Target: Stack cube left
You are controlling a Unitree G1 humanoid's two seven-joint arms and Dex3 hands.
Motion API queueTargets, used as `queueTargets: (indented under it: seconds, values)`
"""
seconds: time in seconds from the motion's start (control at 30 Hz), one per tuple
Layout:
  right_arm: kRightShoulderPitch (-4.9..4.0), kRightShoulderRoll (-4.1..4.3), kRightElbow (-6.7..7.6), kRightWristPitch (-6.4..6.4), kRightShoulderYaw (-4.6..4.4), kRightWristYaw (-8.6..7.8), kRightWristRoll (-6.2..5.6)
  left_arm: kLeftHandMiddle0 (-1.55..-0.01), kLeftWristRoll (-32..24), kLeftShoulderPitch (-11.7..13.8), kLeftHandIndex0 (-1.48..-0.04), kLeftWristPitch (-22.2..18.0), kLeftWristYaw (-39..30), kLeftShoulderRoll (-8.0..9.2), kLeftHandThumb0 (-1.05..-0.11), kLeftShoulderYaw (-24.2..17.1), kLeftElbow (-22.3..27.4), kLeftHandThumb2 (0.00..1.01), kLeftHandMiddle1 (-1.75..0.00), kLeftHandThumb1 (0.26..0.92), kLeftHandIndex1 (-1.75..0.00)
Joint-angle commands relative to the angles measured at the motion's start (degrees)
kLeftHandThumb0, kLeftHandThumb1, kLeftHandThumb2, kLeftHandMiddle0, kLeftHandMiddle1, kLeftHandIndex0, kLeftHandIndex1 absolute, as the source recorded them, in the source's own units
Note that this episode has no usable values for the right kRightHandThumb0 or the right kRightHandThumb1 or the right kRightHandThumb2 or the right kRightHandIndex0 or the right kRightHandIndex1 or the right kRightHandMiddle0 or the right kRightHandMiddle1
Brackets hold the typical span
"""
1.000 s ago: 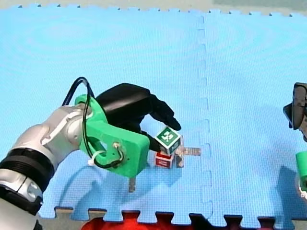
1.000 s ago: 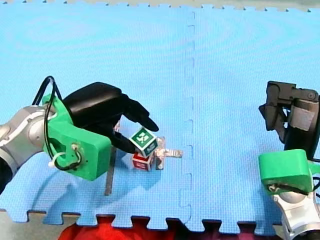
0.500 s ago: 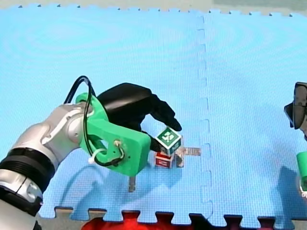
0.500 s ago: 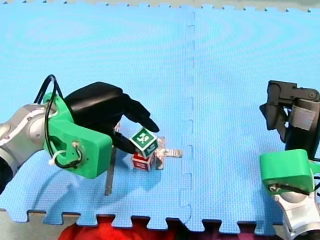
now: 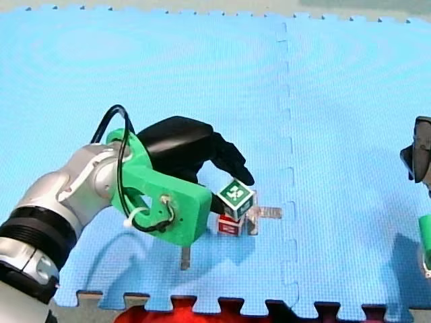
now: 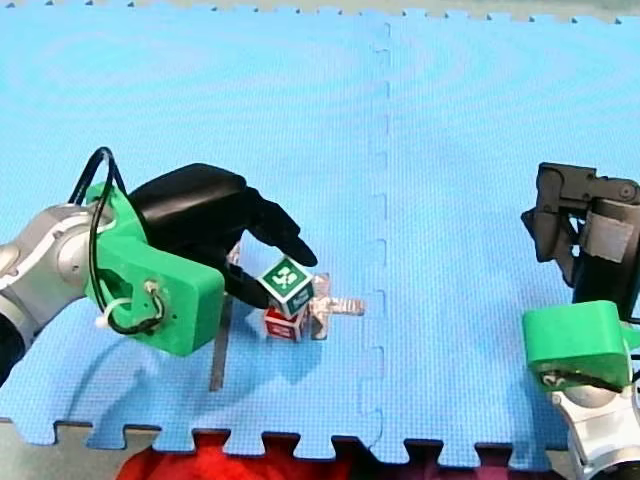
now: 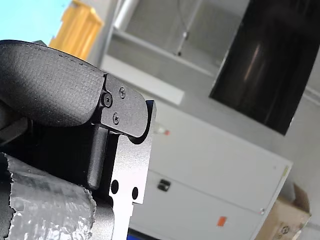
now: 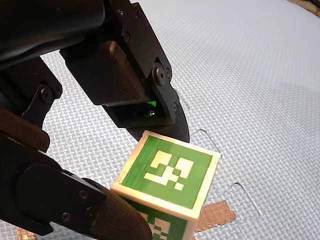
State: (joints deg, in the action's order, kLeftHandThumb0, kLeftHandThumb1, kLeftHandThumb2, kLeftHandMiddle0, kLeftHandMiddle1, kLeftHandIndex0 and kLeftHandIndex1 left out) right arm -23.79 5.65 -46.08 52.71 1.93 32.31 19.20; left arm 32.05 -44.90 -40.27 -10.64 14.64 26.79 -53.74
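Left hand point(image 5: 192, 148), black and hard-shelled, reaches in from 8 o'clock and grips the green cube point(image 5: 236, 196). In the second wrist view the cube sits between two fingers. It touches the nearer finger point(image 8: 95, 210), while contact with the farther one point(image 8: 125, 75) is hard to make out.

The green cube is held tilted over the red cube point(image 5: 229, 226), near 6 o'clock on the mat point(image 5: 202, 67). The red cube is partly hidden beneath it.

The green cube has pale edges and a blocky white pattern on each face. The mat is blue foam with a fine woven texture and jigsaw edges. A shiny strip of tape point(image 5: 269, 212) lies at 3 o'clock from the cubes.

The right hand point(image 6: 580, 230) is at 4 o'clock, well apart and holding nothing; whether it is open or closed cannot be told.
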Motion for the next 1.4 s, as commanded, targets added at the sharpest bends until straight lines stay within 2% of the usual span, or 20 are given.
queueTargets:
  seconds: [0.0, 0.37, 0.6, 0.77, 0.83, 0.97, 1.1, 1.37]
  values:
    - [-0.22, 0.40, -0.19, 0.37, 0.23, -0.05, -0.35, -0.97, -0.2, 0.2, -1.29, 0.0, -0.3, 0.41, -0.478, 0.0, 0.4, 0.00, -1.62, 0.846, -0.01]
    - [-0.40, 0.69, -0.28, 0.60, 0.40, -0.84, -0.82, -0.96, -0.3, 0.9, -1.30, 0.7, -0.7, 0.72, -0.479, -0.1, 1.9, 0.00, -1.64, 0.836, -0.01]
    - [-0.15, 0.88, 0.54, 0.51, 0.53, -2.19, -1.64, -0.96, -0.3, 1.5, -1.31, 1.0, -0.6, 0.86, -0.478, -0.2, 2.7, 0.00, -1.64, 0.830, 0.00]
    - [0.11, 0.83, 1.16, 0.39, 0.59, -2.71, -1.72, -0.96, 0.0, 2.2, -1.31, 0.8, 0.3, 1.02, -0.479, -0.2, 3.0, 0.00, -1.63, 0.828, 0.00]
    - [0.15, 0.87, 1.22, 0.75, 0.53, -3.00, -1.77, -0.96, 0.1, 2.4, -1.31, 0.7, 0.7, 1.05, -0.480, -0.1, 2.9, 0.00, -1.60, 0.826, 0.00]
    - [0.12, 0.94, 1.20, 1.64, 0.56, -2.98, -1.46, -0.99, 0.5, 2.7, -1.31, 0.2, 1.9, 1.03, -0.479, 0.0, 2.1, 0.00, -1.50, 0.824, 0.00]
    - [0.19, 0.95, 1.37, 1.87, 0.63, -2.80, -1.17, -1.00, 0.9, 2.7, -1.31, -0.2, 3.0, 0.82, -0.477, 0.2, 1.3, 0.00, -1.41, 0.823, 0.00]
    - [-0.19, 1.11, 0.68, 2.82, 0.53, -2.11, -0.31, -1.02, 1.4, 2.4, -1.31, -0.7, 4.3, 0.51, -0.470, 0.5, -0.4, 0.00, -1.27, 0.823, 0.00]
